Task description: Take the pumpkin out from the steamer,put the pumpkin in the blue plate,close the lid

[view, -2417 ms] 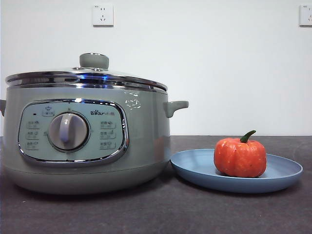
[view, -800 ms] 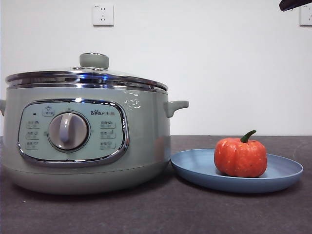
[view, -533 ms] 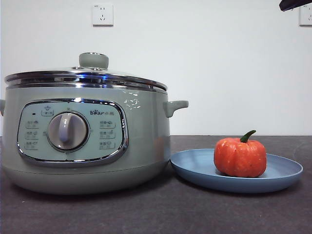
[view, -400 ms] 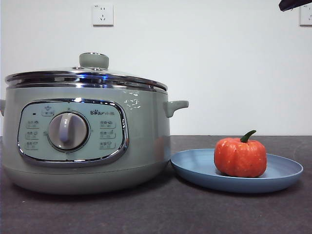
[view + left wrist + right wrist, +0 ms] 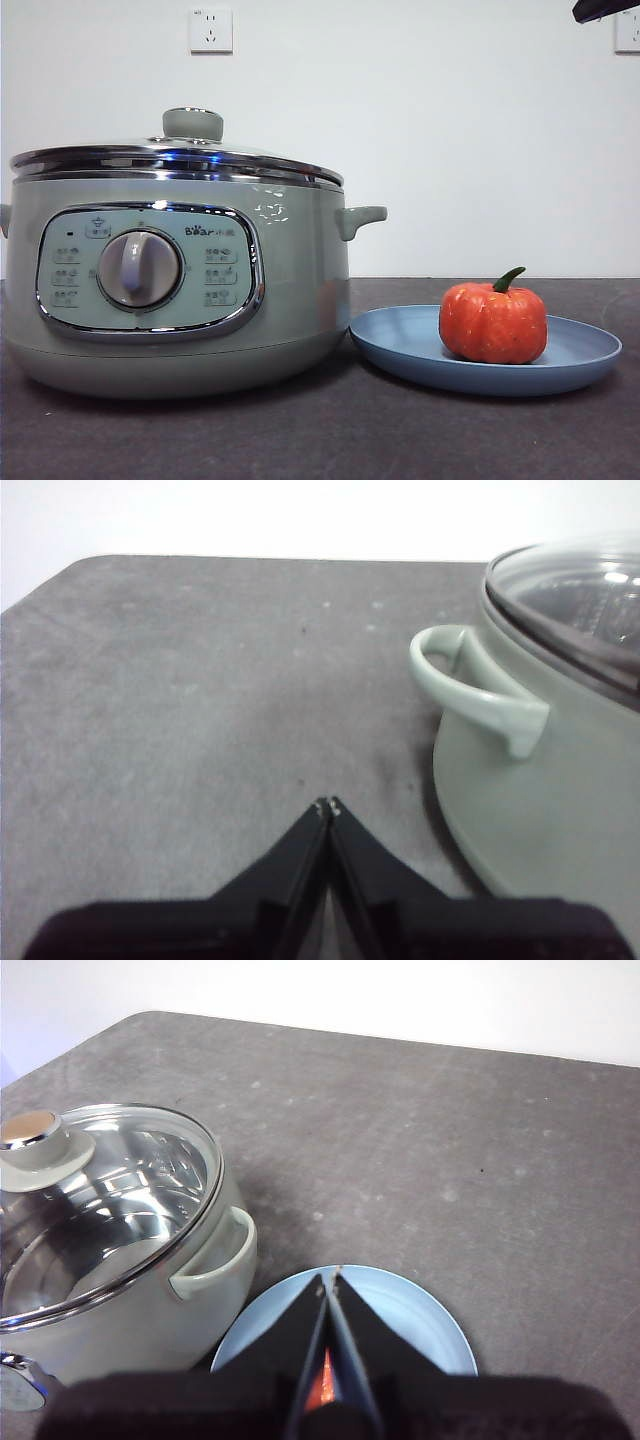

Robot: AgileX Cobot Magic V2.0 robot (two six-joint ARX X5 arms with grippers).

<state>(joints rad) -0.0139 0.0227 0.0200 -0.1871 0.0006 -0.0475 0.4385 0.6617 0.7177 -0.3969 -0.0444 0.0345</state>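
The orange-red pumpkin (image 5: 493, 322) with its green stem sits upright on the blue plate (image 5: 580, 362), right of the steamer (image 5: 290, 290). The glass lid (image 5: 180, 158) with its green knob rests on the steamer's chrome rim. From the right wrist view the lid (image 5: 110, 1200) covers the steamer (image 5: 120, 1335), with the blue plate (image 5: 400, 1310) beside it. My right gripper (image 5: 330, 1278) hangs shut above the plate, and only a sliver of pumpkin (image 5: 322, 1392) shows between its jaws. My left gripper (image 5: 328, 806) is shut over bare table beside the steamer's side handle (image 5: 470, 685).
A black arm tip (image 5: 605, 9) shows at the top right corner in the front view. Two wall sockets (image 5: 211, 30) are on the white wall behind. Dark grey tabletop (image 5: 180, 700) extends left of the steamer.
A black arm tip has come into the top right corner since the earliest frame. Steamer, lid, plate and pumpkin stay put.
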